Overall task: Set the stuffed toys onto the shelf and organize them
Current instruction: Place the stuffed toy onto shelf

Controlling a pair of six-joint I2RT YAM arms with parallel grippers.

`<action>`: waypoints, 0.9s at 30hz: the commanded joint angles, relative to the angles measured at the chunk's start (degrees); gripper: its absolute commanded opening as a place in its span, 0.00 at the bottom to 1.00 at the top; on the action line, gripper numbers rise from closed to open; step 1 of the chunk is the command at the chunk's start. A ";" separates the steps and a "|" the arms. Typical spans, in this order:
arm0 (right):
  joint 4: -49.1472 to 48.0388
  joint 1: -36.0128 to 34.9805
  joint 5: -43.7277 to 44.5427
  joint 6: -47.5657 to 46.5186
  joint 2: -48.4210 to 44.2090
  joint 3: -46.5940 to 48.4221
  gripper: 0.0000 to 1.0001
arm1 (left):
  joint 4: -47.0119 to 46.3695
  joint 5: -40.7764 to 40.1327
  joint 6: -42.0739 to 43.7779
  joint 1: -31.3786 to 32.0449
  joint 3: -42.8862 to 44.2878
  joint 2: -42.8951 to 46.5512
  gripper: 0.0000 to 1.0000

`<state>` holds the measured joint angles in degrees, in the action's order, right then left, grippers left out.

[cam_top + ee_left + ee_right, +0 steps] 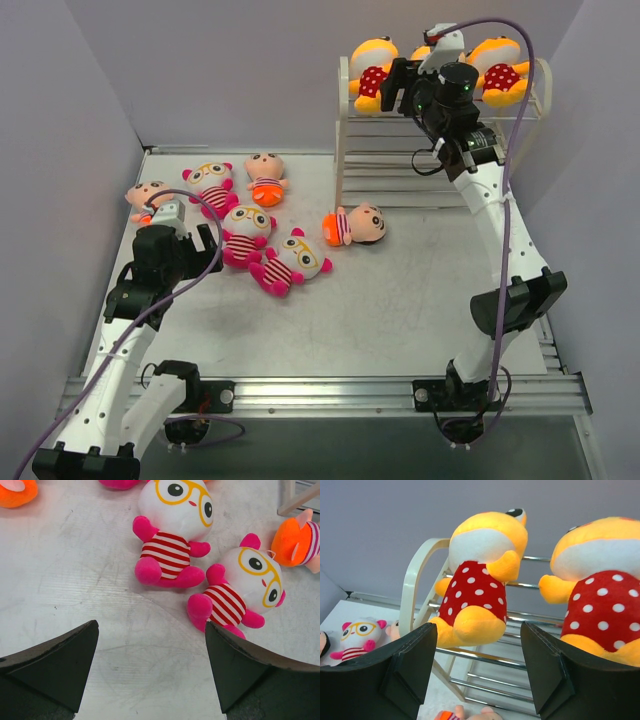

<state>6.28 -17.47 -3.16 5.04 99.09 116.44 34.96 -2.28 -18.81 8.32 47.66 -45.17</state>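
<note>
The white wire shelf (345, 130) stands at the back right. On its top tier sit yellow stuffed toys with red polka-dot bodies, one at the left (372, 75) (480, 575) and one at the right (500, 72) (600, 595). My right gripper (398, 88) (479, 630) is open just in front of the left one, not touching it. Three pink-striped toys with glasses (212, 185) (246, 232) (293, 260) and three peach-faced toys (148, 197) (266, 178) (357, 225) lie on the table. My left gripper (205, 242) (151, 630) hangs open and empty over bare table, short of two striped toys (172, 535) (240, 587).
The shelf's lower tiers (520, 680) hold nothing that I can see. Grey walls close in the table at the left, back and right. A purple cable (515, 120) loops from the right wrist past the shelf's right side.
</note>
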 commanded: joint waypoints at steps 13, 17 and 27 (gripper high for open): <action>-5.14 0.25 1.48 1.99 -0.04 -1.57 0.59 | -1.21 0.79 0.88 0.30 0.07 1.05 0.96; -4.09 0.60 2.19 1.47 -0.21 -1.75 0.57 | -1.21 0.88 0.88 0.21 -0.02 0.96 0.96; -2.77 1.04 2.89 -0.38 -6.44 -0.43 0.59 | -1.30 0.96 0.88 0.30 0.06 0.96 0.96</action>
<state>5.04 -16.82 -1.72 5.89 98.48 114.80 34.96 -2.24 -18.81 8.32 47.57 -44.99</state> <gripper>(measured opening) 0.587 0.960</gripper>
